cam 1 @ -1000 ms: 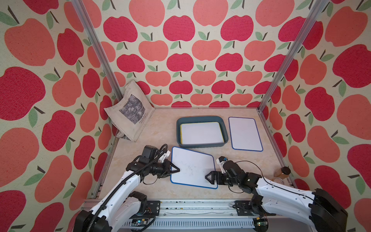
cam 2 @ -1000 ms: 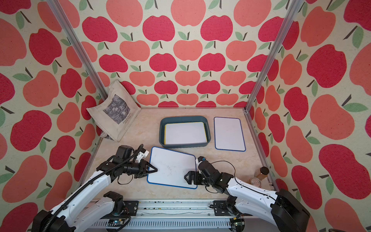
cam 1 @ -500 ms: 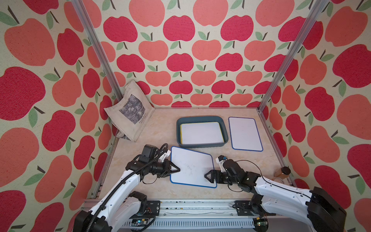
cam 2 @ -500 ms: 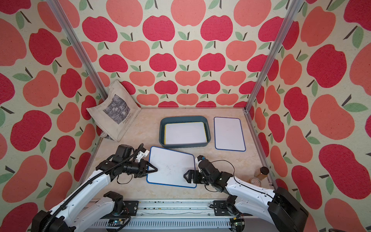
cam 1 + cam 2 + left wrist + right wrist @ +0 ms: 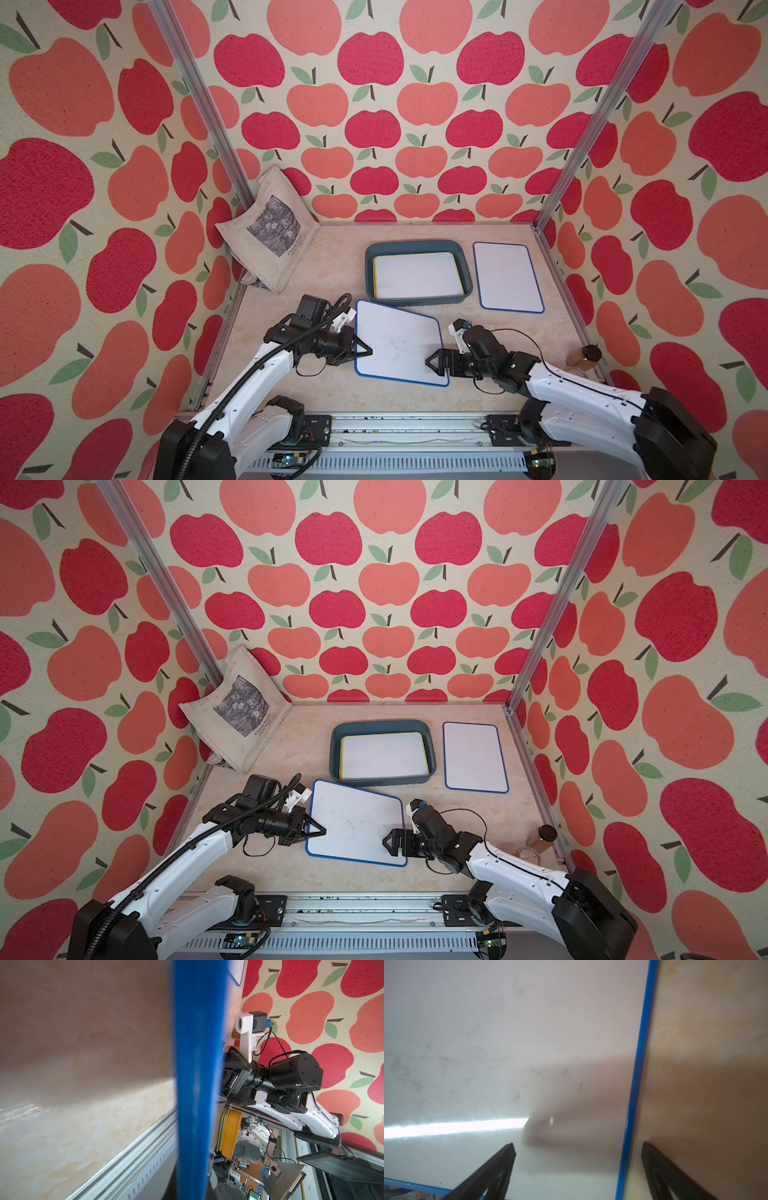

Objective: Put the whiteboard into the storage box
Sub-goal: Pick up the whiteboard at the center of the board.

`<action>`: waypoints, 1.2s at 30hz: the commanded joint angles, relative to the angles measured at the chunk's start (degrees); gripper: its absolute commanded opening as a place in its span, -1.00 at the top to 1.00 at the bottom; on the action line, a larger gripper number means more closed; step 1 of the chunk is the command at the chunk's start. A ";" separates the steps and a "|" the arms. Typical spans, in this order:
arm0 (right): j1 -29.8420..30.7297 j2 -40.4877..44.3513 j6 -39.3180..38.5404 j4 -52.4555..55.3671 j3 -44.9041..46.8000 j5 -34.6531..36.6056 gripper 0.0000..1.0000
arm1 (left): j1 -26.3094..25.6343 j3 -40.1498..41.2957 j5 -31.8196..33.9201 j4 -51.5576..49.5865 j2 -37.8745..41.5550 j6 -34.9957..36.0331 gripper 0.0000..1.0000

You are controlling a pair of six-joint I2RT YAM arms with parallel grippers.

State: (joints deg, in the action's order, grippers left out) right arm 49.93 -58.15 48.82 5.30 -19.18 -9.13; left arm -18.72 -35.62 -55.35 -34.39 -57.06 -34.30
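Observation:
A blue-framed whiteboard (image 5: 399,343) (image 5: 355,823) lies in front of the storage box (image 5: 370,270) (image 5: 335,750), a dark teal tray that holds a yellow-framed whiteboard (image 5: 417,274). My left gripper (image 5: 368,352) (image 5: 322,833) is shut on the left edge of the blue-framed board. In the left wrist view that blue edge (image 5: 197,1084) fills the middle and hides the jaws. My right gripper (image 5: 430,363) (image 5: 577,1149) stands open astride the board's right edge. One finger is over the white face and the other is outside the blue frame (image 5: 633,1105).
A second blue-framed whiteboard (image 5: 507,276) lies flat to the right of the tray. A beige tote bag (image 5: 266,228) leans in the back left corner. A small brown bottle (image 5: 584,357) stands at the right wall near my right arm. The rail runs along the front.
My left fingers have pinched tighter on the board's left edge. My right gripper has crept a little toward the back at the right edge and stays open.

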 commanded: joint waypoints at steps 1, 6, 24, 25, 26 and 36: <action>-1.62 -0.55 -3.36 3.50 -2.96 -0.89 -0.99 | 1.78 -1.16 2.11 -3.80 -1.03 1.06 0.88; -4.58 -0.92 -5.90 5.73 -6.01 -1.63 -0.99 | 3.65 -3.50 3.66 -6.83 -1.12 3.22 0.94; -8.87 -5.90 -12.29 11.16 -14.58 -1.07 -0.99 | 3.86 -13.61 8.22 -6.95 5.64 1.48 1.00; -9.16 -5.92 -12.66 11.61 -15.00 -0.90 -0.99 | 3.75 -14.39 9.29 -7.47 6.04 1.94 1.00; -9.39 -5.92 -12.94 12.11 -15.45 -0.57 -0.99 | 3.77 -14.65 10.63 -7.54 6.67 2.09 1.00; -13.59 -3.43 -15.24 15.70 -17.38 1.25 -0.98 | 3.34 -16.56 7.81 -3.92 7.87 0.69 1.00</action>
State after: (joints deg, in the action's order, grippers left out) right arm 37.30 -62.65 35.33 18.44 -34.79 -8.58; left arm -15.35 -47.79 -42.89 -45.19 -49.12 -35.05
